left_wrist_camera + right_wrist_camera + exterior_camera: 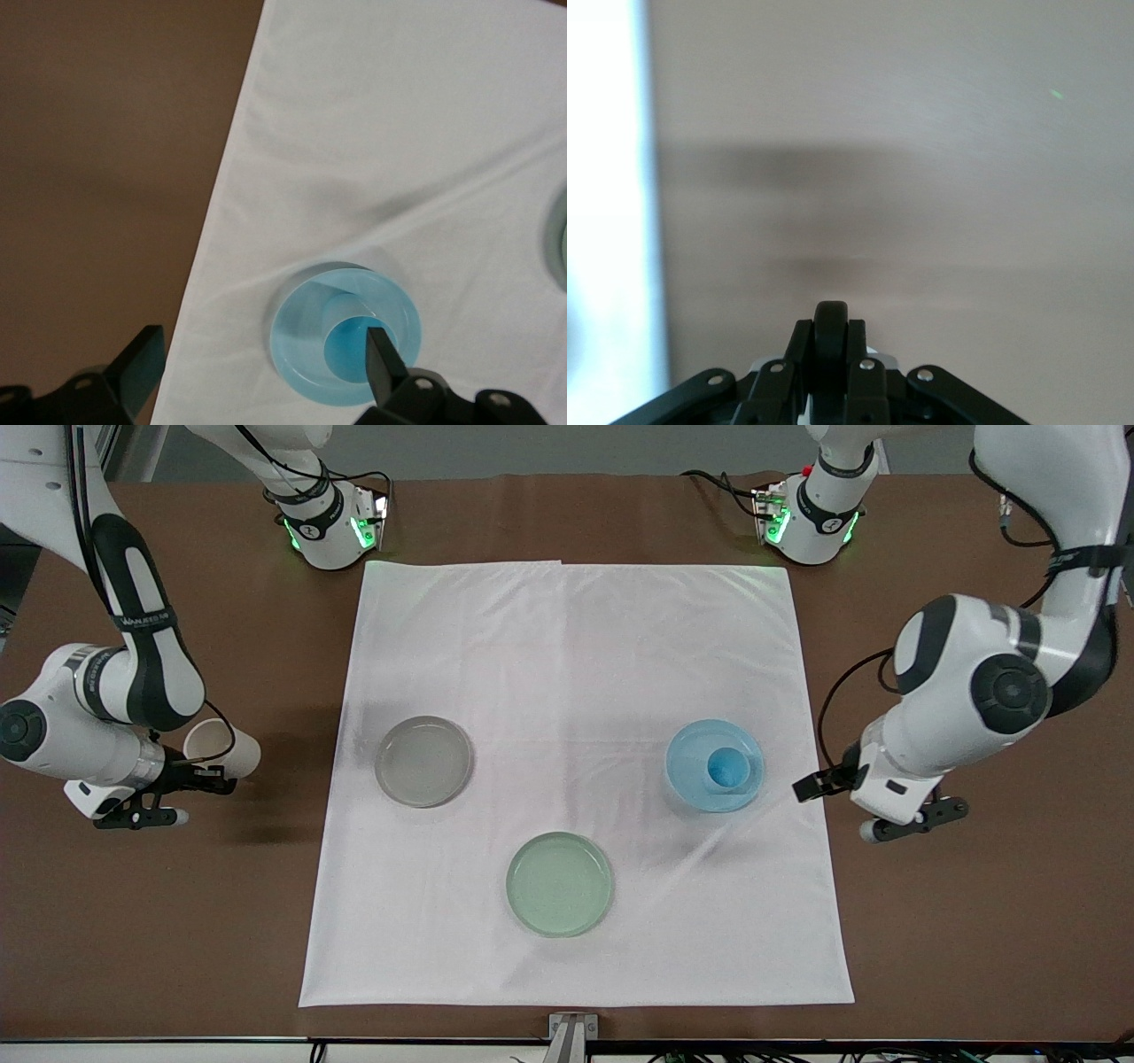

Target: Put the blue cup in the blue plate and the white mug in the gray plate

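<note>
Covering the counter [974, 921], a white cloth [576, 673] carries the gray plate [423, 761] and blue plate [714, 765] holding the blue cup [726, 769]. Right end effector [205, 778] pinches the white mug [221, 748] by its handle above bare counter; left end effector [257, 367] hangs spread beside the blue plate.

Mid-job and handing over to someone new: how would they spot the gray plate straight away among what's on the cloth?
Start at the white square cloth on the brown table; three round shallow plates sit on it. The gray plate lies toward the right arm's end, farther from the front camera than the pale green plate. It is dull gray and holds nothing, while the light-blue plate holds the small blue cup.
</note>
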You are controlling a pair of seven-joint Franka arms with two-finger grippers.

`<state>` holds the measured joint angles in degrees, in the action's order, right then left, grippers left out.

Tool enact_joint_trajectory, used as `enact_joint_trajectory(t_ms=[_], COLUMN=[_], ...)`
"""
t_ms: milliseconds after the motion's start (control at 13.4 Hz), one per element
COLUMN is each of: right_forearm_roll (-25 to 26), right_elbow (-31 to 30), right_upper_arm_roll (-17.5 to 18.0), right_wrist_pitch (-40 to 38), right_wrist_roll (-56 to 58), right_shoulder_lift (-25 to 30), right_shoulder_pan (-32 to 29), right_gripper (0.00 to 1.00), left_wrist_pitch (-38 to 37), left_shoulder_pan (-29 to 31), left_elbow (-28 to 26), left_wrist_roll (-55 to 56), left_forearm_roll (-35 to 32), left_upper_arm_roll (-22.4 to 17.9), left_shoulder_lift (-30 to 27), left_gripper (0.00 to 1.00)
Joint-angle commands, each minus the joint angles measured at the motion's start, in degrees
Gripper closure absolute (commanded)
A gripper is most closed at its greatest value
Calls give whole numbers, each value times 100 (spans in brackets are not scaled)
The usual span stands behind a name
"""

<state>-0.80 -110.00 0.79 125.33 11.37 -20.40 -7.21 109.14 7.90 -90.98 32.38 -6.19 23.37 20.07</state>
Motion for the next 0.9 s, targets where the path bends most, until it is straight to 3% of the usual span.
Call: enact_joint_trajectory(t_ms=[0,224,598,822], right_forearm_roll=[-26,-43,-254,-254], right_elbow=[-92,-91,127,496], right_upper_arm_roll=[123,123,114,114], right_wrist_pitch=[-351,-273,246,317], right_wrist_roll=[-904,-1882,-2543,-2797], right_shoulder_lift=[423,362,-146,-604], right_shoulder_pan=[709,1562,2356,2505], right_gripper=[99,99,99,100], left_wrist_pitch=[-725,-1313,-2097,-2107], left_shoulder_pan=[263,791,828,363], left_elbow=[448,520,511,47], left_wrist_roll=[-598,-1741,-2095,-2420], left_forearm_roll=[-137,-128,-32,300], left_upper_arm_roll=[-17,0,-43,-648], left_shoulder_lift=[-309,-871,-1645,-2154], left_gripper=[0,0,0,0])
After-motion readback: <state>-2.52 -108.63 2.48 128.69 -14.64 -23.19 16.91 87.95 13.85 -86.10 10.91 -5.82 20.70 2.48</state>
